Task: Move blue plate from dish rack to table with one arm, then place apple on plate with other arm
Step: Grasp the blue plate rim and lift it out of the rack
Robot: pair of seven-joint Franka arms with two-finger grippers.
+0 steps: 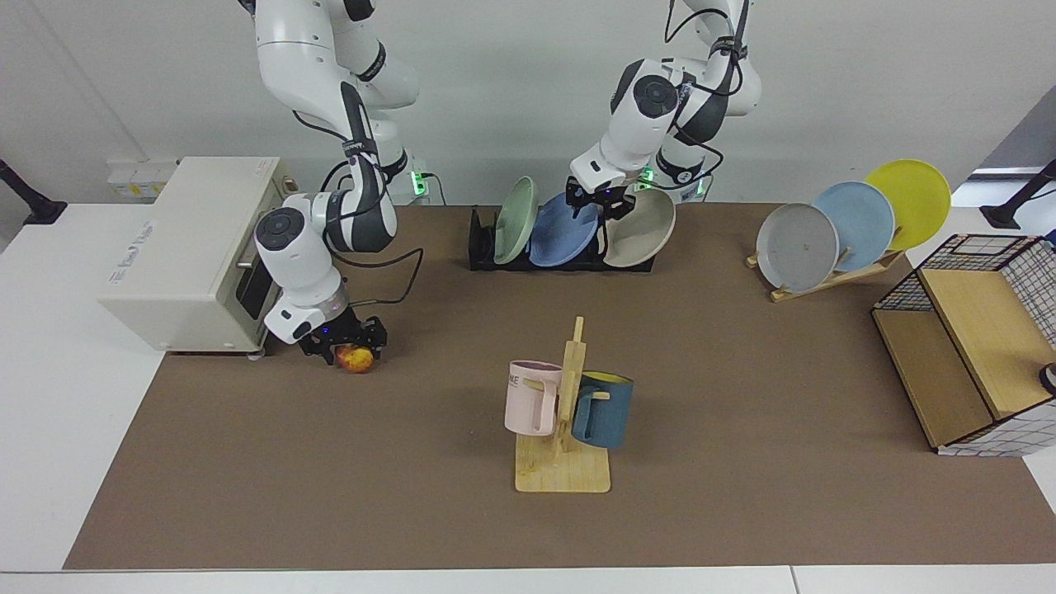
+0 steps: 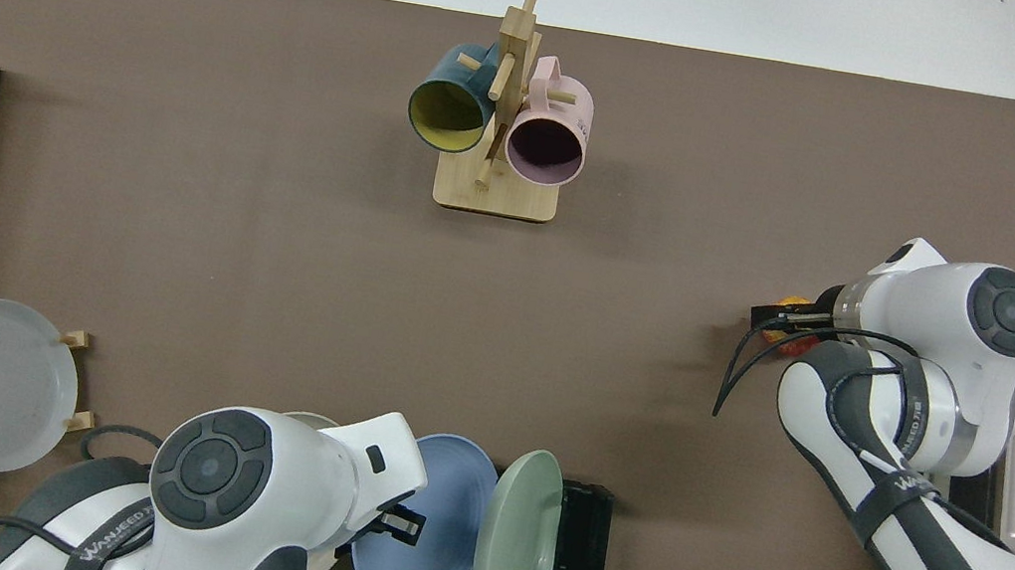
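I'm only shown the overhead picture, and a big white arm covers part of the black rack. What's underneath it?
Observer: A cream plate stands in the dish rack beside the blue plate; the facing view shows most of it.
Operator: And that arm's hand?
Observer: The left hand is at the blue plate's upper rim.
Operator: The other arm hides something red.
Observer: An apple resting on the table, with the right hand low over it.
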